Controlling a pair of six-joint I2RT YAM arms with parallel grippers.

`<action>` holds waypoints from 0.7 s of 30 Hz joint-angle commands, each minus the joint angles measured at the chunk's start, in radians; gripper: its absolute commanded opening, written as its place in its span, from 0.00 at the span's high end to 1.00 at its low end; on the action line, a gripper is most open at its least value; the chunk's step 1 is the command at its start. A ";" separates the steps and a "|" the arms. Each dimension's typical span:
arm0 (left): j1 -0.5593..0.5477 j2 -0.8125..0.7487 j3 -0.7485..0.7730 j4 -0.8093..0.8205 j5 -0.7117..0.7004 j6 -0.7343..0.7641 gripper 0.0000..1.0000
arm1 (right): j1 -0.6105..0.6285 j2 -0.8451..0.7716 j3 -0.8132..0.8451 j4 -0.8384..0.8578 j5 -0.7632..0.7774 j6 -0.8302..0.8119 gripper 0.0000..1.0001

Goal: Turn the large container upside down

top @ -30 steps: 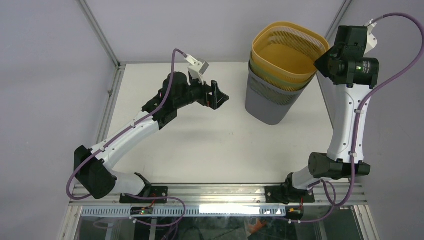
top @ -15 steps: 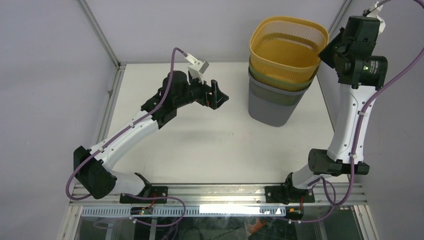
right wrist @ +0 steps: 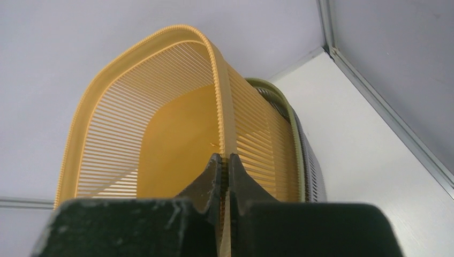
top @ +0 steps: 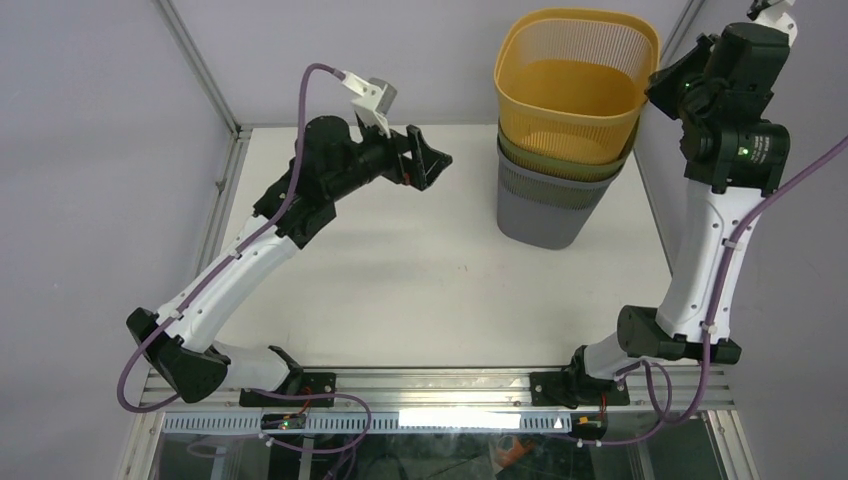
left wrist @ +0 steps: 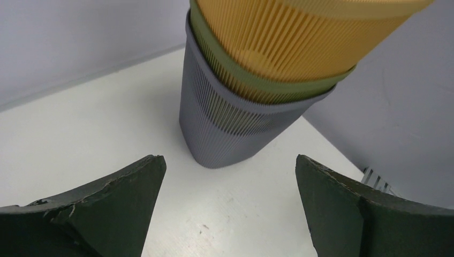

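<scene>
Three slatted containers stand nested at the back right of the table. The large yellow container is the top one, raised part way out of the green one, which sits in the grey one. My right gripper is shut on the yellow container's right rim, one finger inside and one outside. To the left of the stack and apart from it, my left gripper hangs wide open and faces the stack with nothing between its fingers.
The white table has a metal frame rail along its left, back and right edges. Grey enclosure walls stand close behind and to the right of the stack. The right arm rises tall at the table's right edge.
The right gripper has closed fully on the yellow rim and lifted the yellow container higher out of the stack. The left arm has risen and shifted slightly left and back.
</scene>
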State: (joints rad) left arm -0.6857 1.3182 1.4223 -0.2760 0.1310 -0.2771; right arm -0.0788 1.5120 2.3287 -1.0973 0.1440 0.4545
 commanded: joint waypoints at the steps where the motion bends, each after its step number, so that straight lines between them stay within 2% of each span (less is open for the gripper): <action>1: 0.002 -0.040 0.181 -0.002 -0.039 0.014 0.01 | 0.007 -0.140 0.081 0.311 -0.104 0.056 1.00; 7: 0.002 -0.020 0.352 0.030 0.042 0.136 0.01 | 0.007 -0.151 0.081 0.350 -0.134 0.070 1.00; 13: -0.001 -0.044 0.320 0.274 0.191 0.327 0.01 | 0.007 -0.162 0.039 0.365 -0.193 0.083 1.00; 16: -0.005 -0.029 0.336 0.317 0.244 0.383 0.01 | 0.007 -0.178 0.019 0.378 -0.217 0.079 1.00; 19: -0.007 -0.015 0.346 0.322 0.221 0.380 0.01 | 0.007 -0.200 -0.012 0.399 -0.241 0.066 1.00; 21: -0.007 -0.001 0.352 0.321 0.161 0.327 0.01 | 0.007 -0.222 -0.049 0.421 -0.251 0.053 1.00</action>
State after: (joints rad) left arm -0.6872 1.2953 1.7512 -0.0368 0.3180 0.0387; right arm -0.0776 1.3525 2.3135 -0.8005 -0.0463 0.5175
